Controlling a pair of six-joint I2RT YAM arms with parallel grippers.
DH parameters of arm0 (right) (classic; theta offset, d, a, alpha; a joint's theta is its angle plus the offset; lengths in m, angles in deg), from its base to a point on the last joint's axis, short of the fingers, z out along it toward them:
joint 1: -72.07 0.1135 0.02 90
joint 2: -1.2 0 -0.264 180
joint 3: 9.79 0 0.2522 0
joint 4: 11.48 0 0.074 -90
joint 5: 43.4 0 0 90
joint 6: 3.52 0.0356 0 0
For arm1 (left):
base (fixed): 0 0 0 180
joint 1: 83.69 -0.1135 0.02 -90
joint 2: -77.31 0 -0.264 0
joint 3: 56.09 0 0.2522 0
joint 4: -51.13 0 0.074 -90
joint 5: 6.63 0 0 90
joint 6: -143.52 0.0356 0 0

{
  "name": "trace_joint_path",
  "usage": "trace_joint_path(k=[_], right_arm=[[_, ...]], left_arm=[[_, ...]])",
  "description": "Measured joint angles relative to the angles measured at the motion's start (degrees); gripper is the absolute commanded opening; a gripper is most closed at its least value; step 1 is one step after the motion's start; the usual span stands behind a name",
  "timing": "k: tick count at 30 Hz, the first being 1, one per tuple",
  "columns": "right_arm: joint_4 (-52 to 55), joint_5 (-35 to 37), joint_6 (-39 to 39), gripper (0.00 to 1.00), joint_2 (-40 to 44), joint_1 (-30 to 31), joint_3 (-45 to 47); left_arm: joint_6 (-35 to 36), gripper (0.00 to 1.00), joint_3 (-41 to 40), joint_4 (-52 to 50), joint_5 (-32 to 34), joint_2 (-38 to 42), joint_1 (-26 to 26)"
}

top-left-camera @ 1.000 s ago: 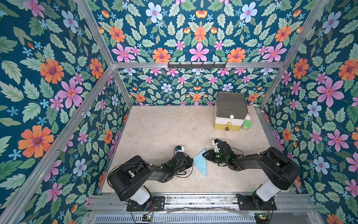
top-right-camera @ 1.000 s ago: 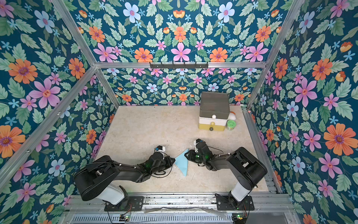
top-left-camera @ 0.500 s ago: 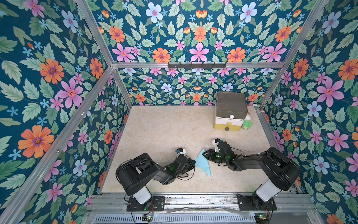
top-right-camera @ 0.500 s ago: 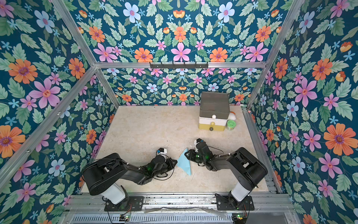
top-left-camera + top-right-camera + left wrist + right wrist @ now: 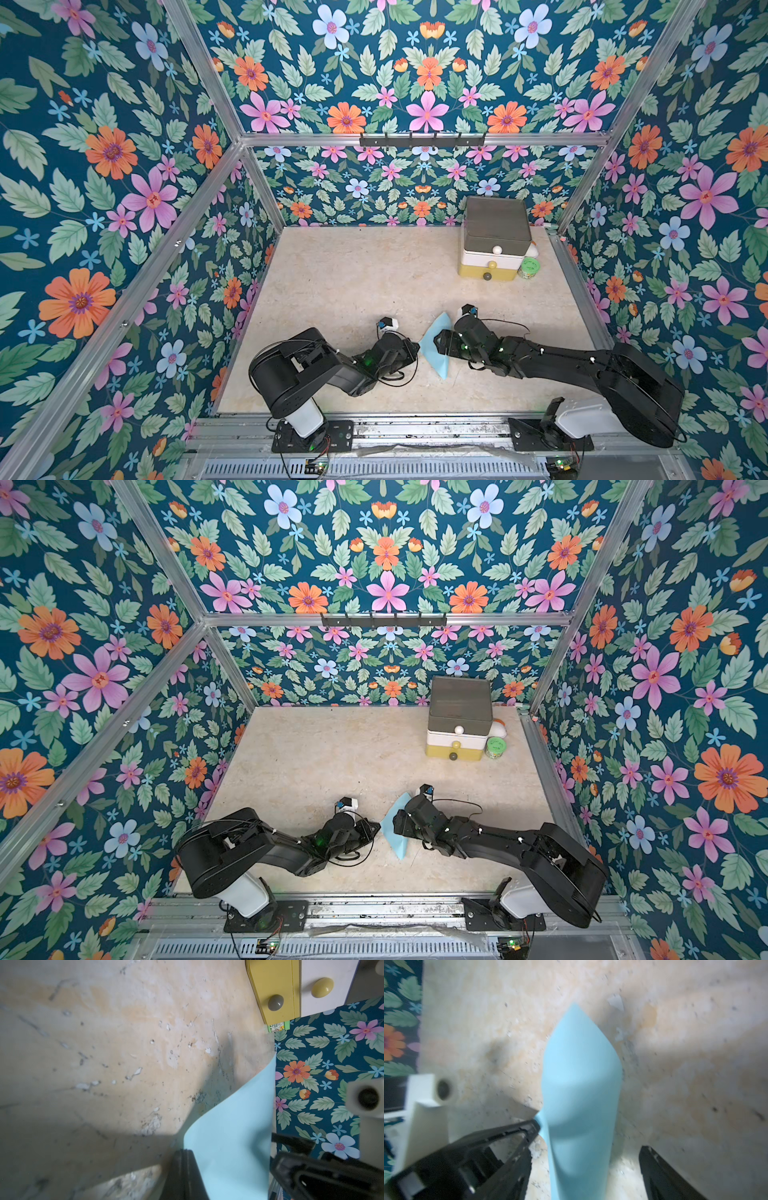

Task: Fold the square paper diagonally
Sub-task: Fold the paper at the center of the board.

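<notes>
Sky-blue square paper bowed up, held at one edge only, no crease showing.

Sheet sits on the table well in front of the drawer unit, on the arm-base side of it, between the two grippers. Clamped hard on one paper edge: left gripper. Facing it, right gripper has its jaws spread wide and grips nothing; in the right wrist view the curl stands loose between them.

Risks, as I judge them: with a single pinch the springy curl may flop open flat; the sheet may swivel about that pinch, so the corners miss and the fold runs off the diagonal; a tug from the clamp could crumple or drag thin paper.
</notes>
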Motion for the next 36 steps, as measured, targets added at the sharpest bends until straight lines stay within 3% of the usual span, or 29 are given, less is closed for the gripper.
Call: trace_joint_path(k=[12, 20, 25, 27, 34, 36], right_arm=[[1.01, 0.74, 3.19, 0.62, -1.51, 0.44, -0.66], [-3.5, -0.98, 4.09, 0.46, 0.33, -1.33, 4.17], [-11.39, -5.14, 4.09, 0.41, 3.06, -4.0, 10.08], [-14.4, -6.93, 4.04, 0.34, 3.3, -5.01, 11.63], [-21.92, -13.68, 3.08, 0.3, -0.87, -5.55, 11.45], [-24.35, -15.21, 2.97, 0.24, -2.25, -5.79, 11.3]], left_arm=[[0.76, 0.0, 3.69, -4.87, -0.11, -0.09, 0.39], [2.43, 0.0, 7.89, -8.17, -0.68, -0.37, 0.44], [3.19, 0.0, 9.11, -8.98, -0.79, -0.55, 0.44], [3.21, 0.0, 9.07, -9.05, -0.87, -0.48, 0.44], [4.37, 0.0, 8.44, -11.13, -0.52, 2.51, 0.44], [4.55, 0.0, 8.13, -11.85, -0.22, 3.37, 0.44]])
